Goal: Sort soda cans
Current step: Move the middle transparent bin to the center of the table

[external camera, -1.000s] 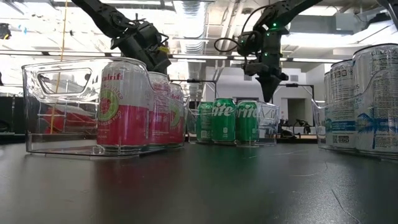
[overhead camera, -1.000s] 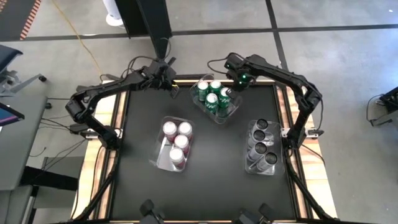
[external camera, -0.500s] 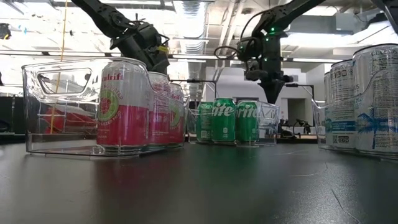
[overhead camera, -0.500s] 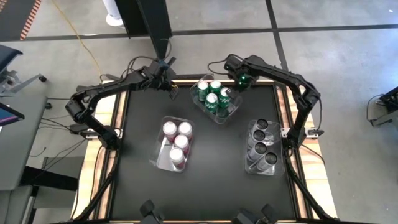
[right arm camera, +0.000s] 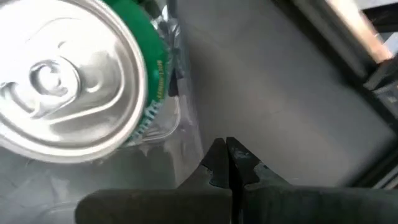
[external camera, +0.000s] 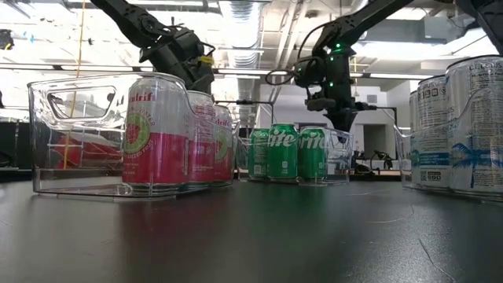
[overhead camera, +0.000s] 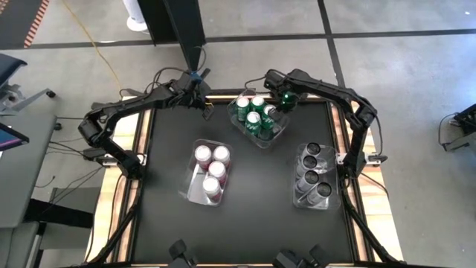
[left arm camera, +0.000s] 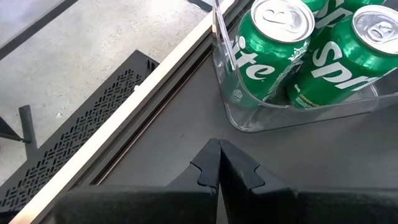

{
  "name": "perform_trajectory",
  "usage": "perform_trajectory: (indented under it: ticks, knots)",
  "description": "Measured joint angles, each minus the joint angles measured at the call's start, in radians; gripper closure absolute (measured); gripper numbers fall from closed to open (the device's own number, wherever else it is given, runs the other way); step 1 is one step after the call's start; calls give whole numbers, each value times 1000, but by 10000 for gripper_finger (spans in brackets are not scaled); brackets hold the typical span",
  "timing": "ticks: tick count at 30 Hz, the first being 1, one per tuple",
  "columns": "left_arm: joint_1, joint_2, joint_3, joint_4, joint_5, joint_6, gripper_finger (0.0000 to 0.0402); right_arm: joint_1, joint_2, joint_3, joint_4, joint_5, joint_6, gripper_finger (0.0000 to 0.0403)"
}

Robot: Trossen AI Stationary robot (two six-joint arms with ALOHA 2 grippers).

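Right gripper (right arm camera: 225, 155) has its fingers pressed together on nothing, poised above the far right corner of the clear bin (overhead camera: 277, 132) holding the green cans (overhead camera: 253, 119), just beside one silver top (right arm camera: 59, 81). Left gripper (left arm camera: 219, 167) is likewise closed and empty, hovering near that bin's left side. Pink cans (overhead camera: 212, 165) sit in the left bin (overhead camera: 192, 186), dark cans (overhead camera: 312, 173) in the right bin (overhead camera: 300, 195).

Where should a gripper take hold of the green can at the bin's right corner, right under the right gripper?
Probably from straight above, fingers closing across the upper body just under the silver rim. The green can stands upright against the clear bin wall with other green cans beside it, so sideways approaches look blocked. The right gripper, shut, would need opening first.
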Motion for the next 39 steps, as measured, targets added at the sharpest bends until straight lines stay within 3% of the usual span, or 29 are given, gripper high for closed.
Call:
perform_trajectory:
  ticks: [20, 39]
  knots:
    - [0, 0, 0, 2, 9, 34, 401, 65, 38, 0, -34, -52, 12, 403]
    - [1, 0, 0, 1, 9, 58, 401, 222, 39, -1, -34, -55, 92, 403]
